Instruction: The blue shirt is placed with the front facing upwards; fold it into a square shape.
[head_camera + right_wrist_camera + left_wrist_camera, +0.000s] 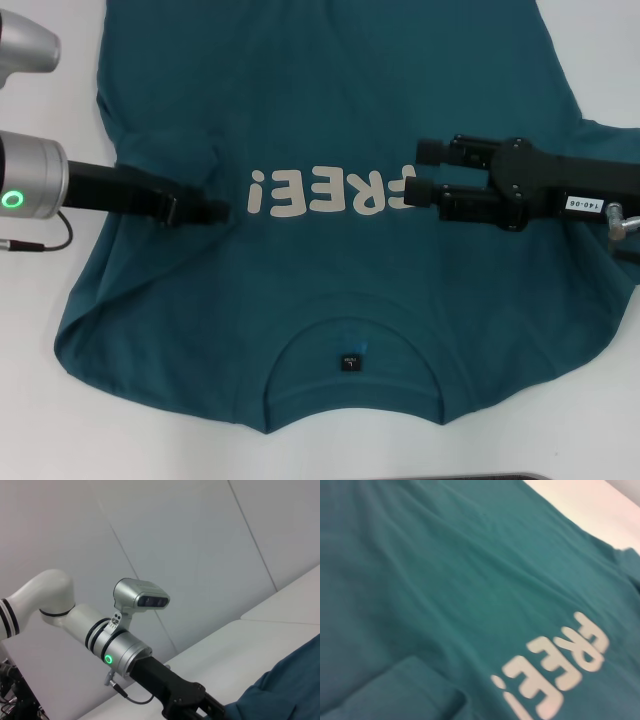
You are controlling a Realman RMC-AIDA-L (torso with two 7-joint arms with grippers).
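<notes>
left gripper (222, 211) fingers partly open, low on blue shirt (330, 120) beside the "!"; right gripper (415, 172) fingers apart, opposite, at the "F". white table (40, 420) bare outboard of both shirt edges.

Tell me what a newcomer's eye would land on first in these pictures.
The large dark teal-blue cotton shirt spread front-up over the white table, its off-white "FREE!" lettering across the chest, collar nearest the robot. Then the two black grippers over it, either side of that lettering: the left gripper by the exclamation mark, the right gripper, fingers open, at the F.
</notes>
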